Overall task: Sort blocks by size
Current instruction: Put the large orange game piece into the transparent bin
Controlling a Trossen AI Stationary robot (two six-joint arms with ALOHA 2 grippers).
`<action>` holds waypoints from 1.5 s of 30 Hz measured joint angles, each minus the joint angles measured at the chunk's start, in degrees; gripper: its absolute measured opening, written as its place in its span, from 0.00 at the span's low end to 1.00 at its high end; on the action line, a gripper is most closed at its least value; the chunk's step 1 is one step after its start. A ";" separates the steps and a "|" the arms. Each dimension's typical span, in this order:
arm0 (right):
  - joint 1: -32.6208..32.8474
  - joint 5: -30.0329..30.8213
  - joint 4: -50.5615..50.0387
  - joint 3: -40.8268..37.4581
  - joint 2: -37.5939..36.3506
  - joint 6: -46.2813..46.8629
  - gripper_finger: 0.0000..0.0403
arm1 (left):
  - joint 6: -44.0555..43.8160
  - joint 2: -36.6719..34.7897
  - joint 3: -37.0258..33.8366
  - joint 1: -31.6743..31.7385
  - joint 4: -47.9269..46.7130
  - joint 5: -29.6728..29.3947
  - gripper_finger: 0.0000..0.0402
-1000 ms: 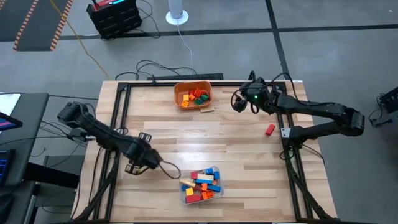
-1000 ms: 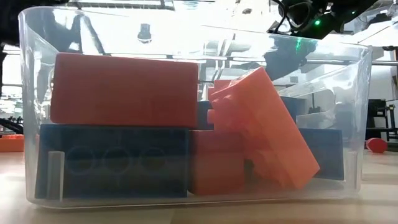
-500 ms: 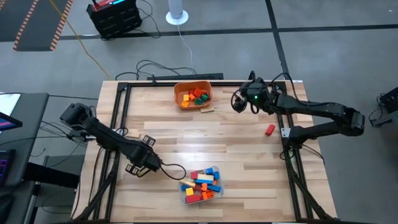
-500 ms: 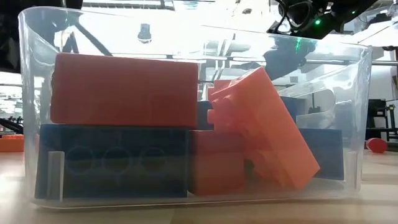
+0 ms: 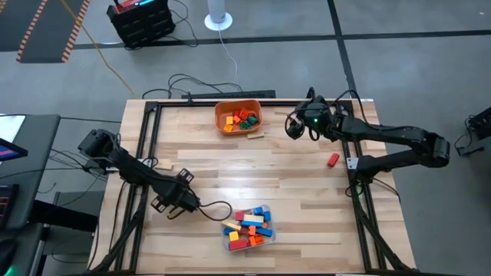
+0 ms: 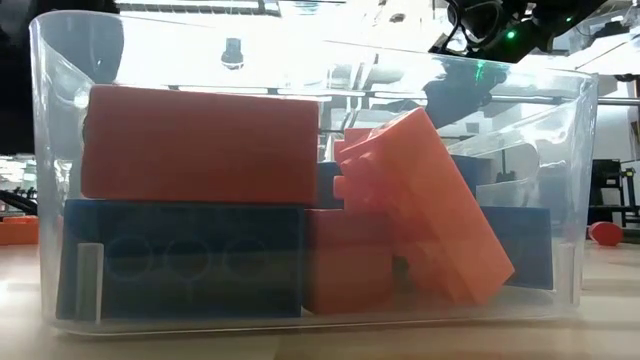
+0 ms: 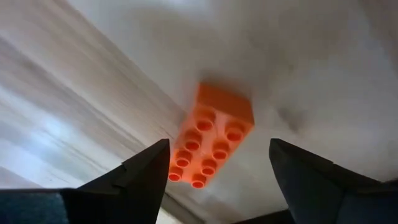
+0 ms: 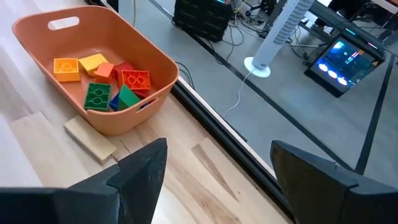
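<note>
An orange two-by-four brick (image 7: 212, 138) lies studs up below my left gripper (image 7: 217, 177), between and just beyond its open fingers; in the high view my left gripper (image 5: 173, 201) hides it. The gripper is over the near left of the table, left of the clear tub (image 5: 247, 228), which holds several longer red, blue and orange bricks (image 6: 200, 145). The orange bowl (image 5: 238, 116) at the far middle holds small squarish blocks (image 8: 99, 74). My right gripper (image 8: 217, 180) is open and empty, raised to the right of the bowl (image 5: 295, 123).
A lone red block (image 5: 332, 159) lies at the table's right, and a tan block (image 5: 255, 136) lies just in front of the bowl. A black cable loop (image 5: 217, 207) trails between my left gripper and the tub. The table's middle (image 5: 253, 172) is bare wood.
My left gripper has come down a little toward the table, opening wider. My right arm has kept still.
</note>
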 joint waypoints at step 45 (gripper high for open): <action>-0.17 0.02 -0.04 0.00 0.00 -0.46 0.79 | -10.57 6.27 24.99 1.36 47.13 11.40 0.35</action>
